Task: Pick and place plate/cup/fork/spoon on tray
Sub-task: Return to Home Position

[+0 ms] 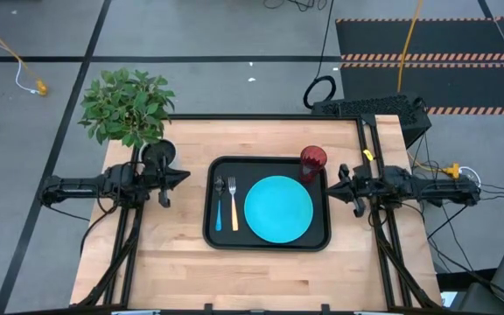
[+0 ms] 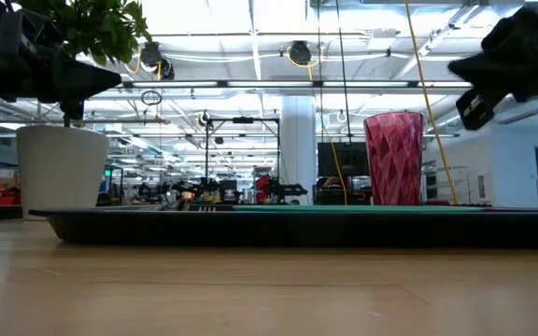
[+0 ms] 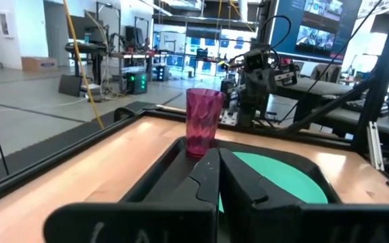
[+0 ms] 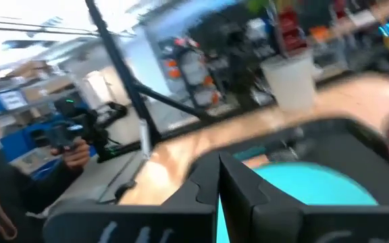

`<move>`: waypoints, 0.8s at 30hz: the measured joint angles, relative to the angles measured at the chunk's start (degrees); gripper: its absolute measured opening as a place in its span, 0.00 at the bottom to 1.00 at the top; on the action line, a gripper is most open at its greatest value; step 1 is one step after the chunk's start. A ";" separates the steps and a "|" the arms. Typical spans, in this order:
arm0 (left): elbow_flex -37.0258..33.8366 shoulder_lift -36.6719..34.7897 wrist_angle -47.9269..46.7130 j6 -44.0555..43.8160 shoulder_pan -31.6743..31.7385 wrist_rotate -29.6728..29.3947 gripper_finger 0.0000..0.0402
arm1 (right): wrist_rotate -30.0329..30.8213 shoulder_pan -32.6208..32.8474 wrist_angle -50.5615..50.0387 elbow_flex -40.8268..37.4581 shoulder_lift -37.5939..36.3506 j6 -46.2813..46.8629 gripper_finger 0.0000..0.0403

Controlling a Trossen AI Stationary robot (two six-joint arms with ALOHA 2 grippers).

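The black tray [image 1: 213,232] lies in the middle of the wooden table. On it rest the turquoise plate [image 1: 278,208], the dark red cup [image 1: 313,162] upright in its far right corner, the yellow-handled fork [image 1: 233,206] and the blue-handled spoon [image 1: 219,208] side by side at its left. My left gripper [image 1: 185,176] hovers shut left of the tray, pointing level toward it. My right gripper [image 1: 335,182] hovers shut right of the tray, near the cup. Neither holds anything. The wrist views show the cup [image 3: 203,121] and the plate [image 4: 316,185] beyond the shut fingers.
A green plant in a pot [image 1: 129,109] stands at the table's far left corner, just behind the left arm. Bare wood lies along the near side of the table [image 1: 261,280]. Cables and a dark box [image 1: 374,109] sit beyond the far right corner.
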 joint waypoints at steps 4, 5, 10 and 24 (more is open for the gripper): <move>0.00 0.00 0.02 -0.99 0.00 -0.02 0.02 | 4.64 3.41 -1.36 0.00 1.89 1.84 0.00; 0.00 0.00 0.00 -1.20 0.00 0.00 0.03 | 5.11 4.12 -1.25 0.00 2.23 1.55 0.00; 0.00 0.00 -0.08 -0.39 -0.01 0.00 0.06 | 7.65 5.63 1.70 0.00 2.44 -5.28 0.00; 0.02 0.00 -1.20 6.85 0.00 0.00 0.06 | 9.32 5.43 1.75 0.00 2.41 -9.48 0.00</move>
